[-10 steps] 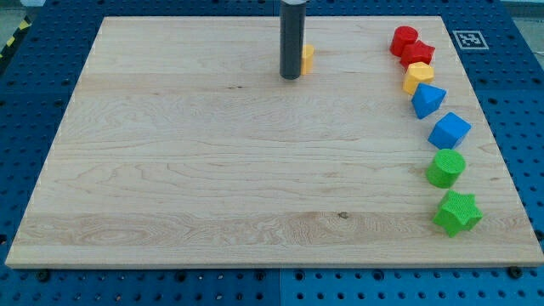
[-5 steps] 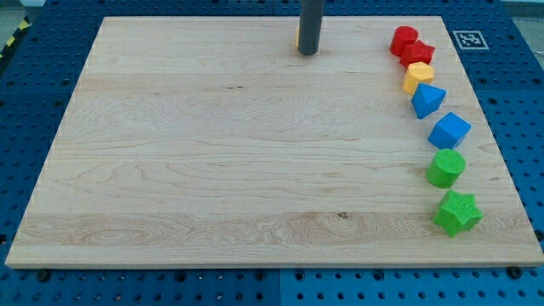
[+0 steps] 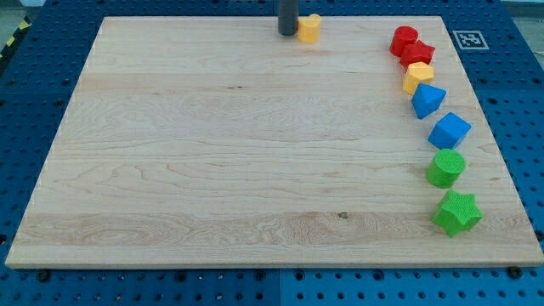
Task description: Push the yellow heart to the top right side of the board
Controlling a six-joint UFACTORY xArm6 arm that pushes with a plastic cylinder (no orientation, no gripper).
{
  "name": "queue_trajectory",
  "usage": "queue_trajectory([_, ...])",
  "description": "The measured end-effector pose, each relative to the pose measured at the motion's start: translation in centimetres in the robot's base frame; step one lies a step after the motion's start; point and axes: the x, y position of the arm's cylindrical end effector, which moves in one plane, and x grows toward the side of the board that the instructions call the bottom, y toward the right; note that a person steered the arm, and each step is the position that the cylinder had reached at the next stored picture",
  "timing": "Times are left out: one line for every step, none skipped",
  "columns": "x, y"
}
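The yellow heart (image 3: 308, 28) lies near the top edge of the wooden board (image 3: 212, 170), a little right of the middle. My tip (image 3: 288, 33) rests on the board just to the left of the heart, close beside it or touching it; I cannot tell which. The rod rises out of the view's top.
A column of blocks runs down the board's right side: a red block (image 3: 405, 39), a red star (image 3: 417, 54), a yellow block (image 3: 417, 77), a blue triangle (image 3: 427, 100), a blue block (image 3: 449, 130), a green cylinder (image 3: 446, 167), a green star (image 3: 457, 212).
The yellow heart has moved up toward the top edge. My tip went up with it, first in front of the heart, and now stands at its left.
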Motion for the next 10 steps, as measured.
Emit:
queue_trajectory([0.0, 2.3])
queue_trajectory([0.0, 4.2])
queue_trajectory([1.6, 4.2])
queue_trajectory([1.8, 4.8])
queue_trajectory([1.8, 6.1])
queue_trajectory([1.8, 7.9])
queue_trajectory([1.8, 9.3])
queue_trajectory([2.3, 9.6])
queue_trajectory([3.8, 10.3])
queue_trajectory([4.0, 13.0])
